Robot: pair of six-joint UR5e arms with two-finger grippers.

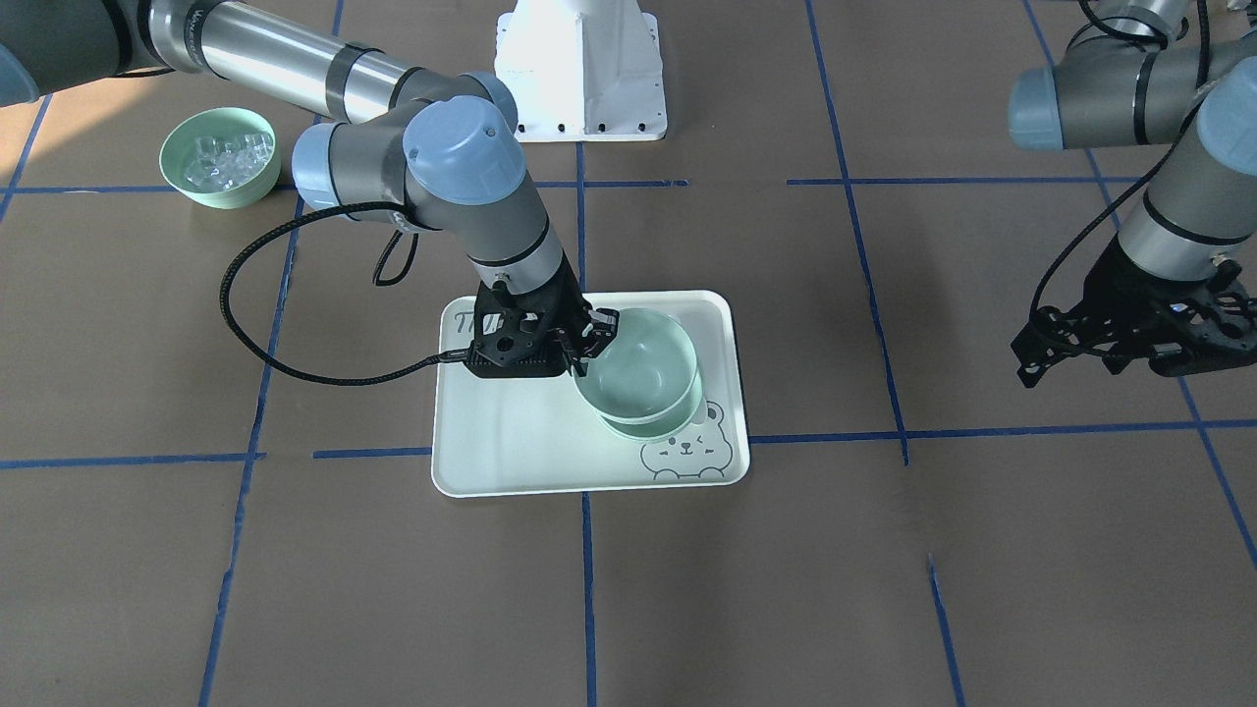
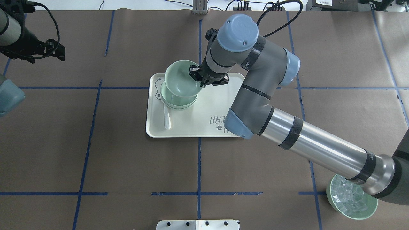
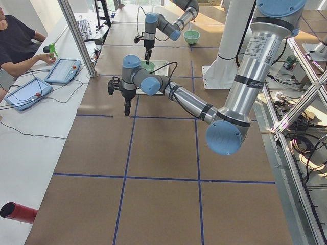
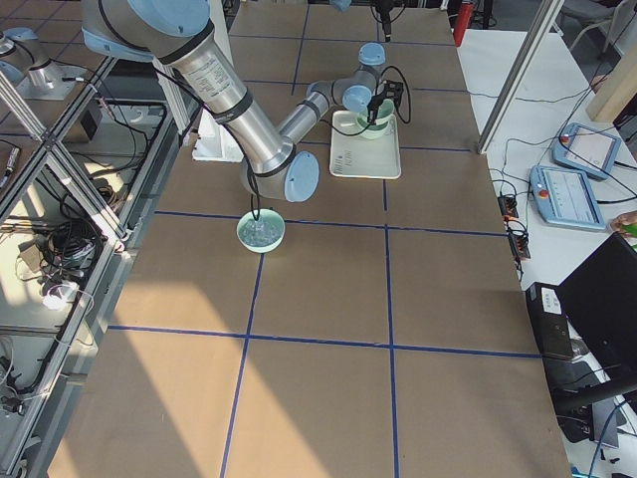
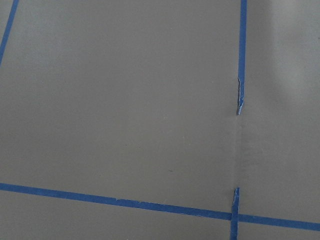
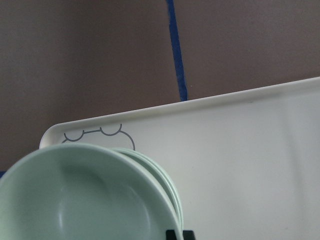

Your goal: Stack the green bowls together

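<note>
My right gripper (image 1: 592, 339) is shut on the rim of one green bowl (image 1: 643, 368) and holds it tilted just above the other green bowls (image 1: 656, 424), which sit nested on the pale tray (image 1: 511, 442). The overhead view shows the held bowl (image 2: 181, 78) overlapping the nested bowls (image 2: 177, 103), with the right gripper (image 2: 200, 77) at its rim. In the right wrist view the held bowl (image 6: 75, 200) fills the lower left, and the rims of the nested bowls (image 6: 162, 175) show behind it. My left gripper (image 1: 1070, 368) hangs open and empty, far off to the side.
A white spoon (image 2: 166, 115) lies on the tray (image 2: 191, 124) beside the bowls. A mint bowl of clear cubes (image 2: 350, 201) stands under my right arm near the table's near right corner. The left wrist view shows only brown table with blue tape lines.
</note>
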